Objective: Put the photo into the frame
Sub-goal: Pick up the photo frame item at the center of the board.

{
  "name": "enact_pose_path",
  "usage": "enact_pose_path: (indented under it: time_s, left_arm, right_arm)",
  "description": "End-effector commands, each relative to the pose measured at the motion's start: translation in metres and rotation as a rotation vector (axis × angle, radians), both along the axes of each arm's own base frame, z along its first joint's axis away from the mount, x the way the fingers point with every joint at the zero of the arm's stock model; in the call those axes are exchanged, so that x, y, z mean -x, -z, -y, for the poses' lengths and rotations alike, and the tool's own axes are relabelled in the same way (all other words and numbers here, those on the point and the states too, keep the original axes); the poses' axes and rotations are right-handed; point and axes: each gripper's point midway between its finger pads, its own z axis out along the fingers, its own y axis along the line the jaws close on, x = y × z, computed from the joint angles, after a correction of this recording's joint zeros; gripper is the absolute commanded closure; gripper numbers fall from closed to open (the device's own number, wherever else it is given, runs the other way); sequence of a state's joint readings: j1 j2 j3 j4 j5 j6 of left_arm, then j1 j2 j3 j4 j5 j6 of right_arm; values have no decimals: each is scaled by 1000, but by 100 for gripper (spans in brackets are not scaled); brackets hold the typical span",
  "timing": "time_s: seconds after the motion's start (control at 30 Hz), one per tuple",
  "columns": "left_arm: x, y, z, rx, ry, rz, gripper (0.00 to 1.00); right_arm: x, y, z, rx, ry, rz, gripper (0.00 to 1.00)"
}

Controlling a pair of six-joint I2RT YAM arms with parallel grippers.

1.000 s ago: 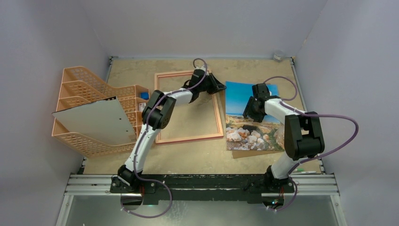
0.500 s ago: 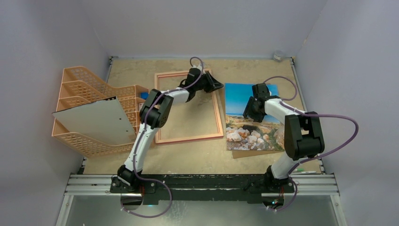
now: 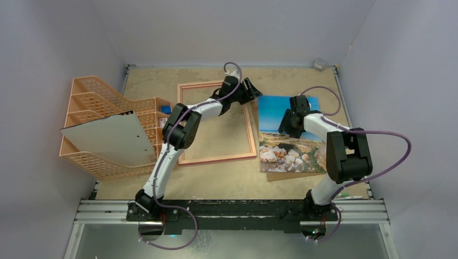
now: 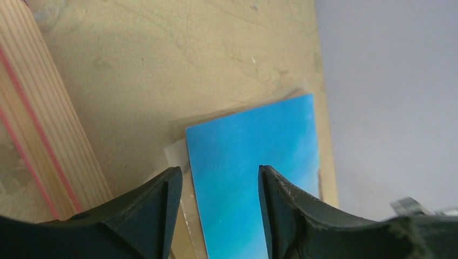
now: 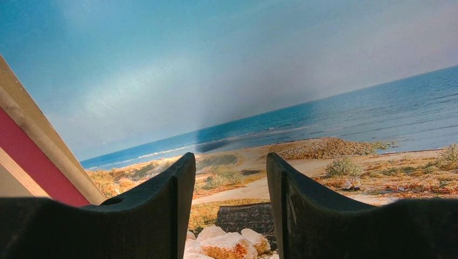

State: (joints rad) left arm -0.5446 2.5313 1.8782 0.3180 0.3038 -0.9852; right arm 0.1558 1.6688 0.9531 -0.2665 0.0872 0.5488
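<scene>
Soft even light, faint shadows, wrist foregrounds blurred (overhead sharper)

Photo (image 3: 271, 116): face up, lying flat, blue sky at far end, rocky shore at near end. Frame (image 3: 216, 158): thin, pink-red, lying flat just left of it, long sides roughly parallel.

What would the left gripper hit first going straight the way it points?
Probably the photo: its blue corner sits dead ahead, framed between the open jaws of the left gripper. Depth unclear.
</scene>
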Motion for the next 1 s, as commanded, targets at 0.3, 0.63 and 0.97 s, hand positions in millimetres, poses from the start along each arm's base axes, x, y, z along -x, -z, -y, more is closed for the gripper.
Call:
enact_pose_path:
  time_s: [0.3,0.63,0.97]
  left_arm:
    - [-8,44,-15,-437,-190,-6,36]
    - [20,67,8,-166,-66,-276,51]
    - [5,37,13,0,-47,-235,58]
  right_arm:
    - [42,50,-2,-15,-12,-183,46]
    - [47,55,-5,-35,-16,-199,46]
    - [47,60,-6,-36,-23,-213,47]
